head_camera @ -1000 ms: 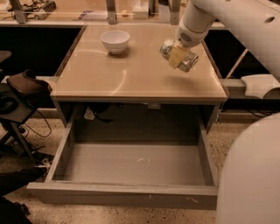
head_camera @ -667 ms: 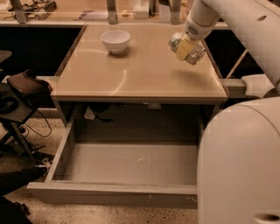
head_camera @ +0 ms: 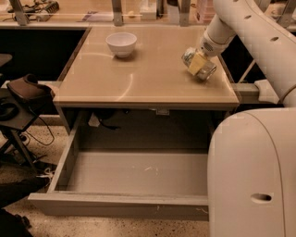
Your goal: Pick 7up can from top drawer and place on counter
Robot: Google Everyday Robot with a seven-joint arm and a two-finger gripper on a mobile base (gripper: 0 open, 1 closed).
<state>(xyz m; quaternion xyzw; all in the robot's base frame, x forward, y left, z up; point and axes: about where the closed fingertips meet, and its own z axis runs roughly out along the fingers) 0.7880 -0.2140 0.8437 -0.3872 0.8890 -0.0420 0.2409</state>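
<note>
The 7up can (head_camera: 203, 71), silvery and dented, is tilted on its side in my gripper (head_camera: 198, 63), low over the right side of the beige counter (head_camera: 138, 81). I cannot tell whether the can touches the counter. My pale yellow fingers (head_camera: 197, 62) are shut around the can's middle. My white arm reaches down to it from the upper right. The top drawer (head_camera: 125, 173) is pulled out below the counter, and its grey floor is bare where it shows. My white body hides the drawer's right part.
A white bowl (head_camera: 121, 43) stands at the back left of the counter. A black chair (head_camera: 21, 99) and cables are on the floor at left. A shelf with clutter (head_camera: 41, 7) runs along the back.
My gripper has carried the can rightward and down toward the right side of the counter. My white body now covers more of the lower right.
</note>
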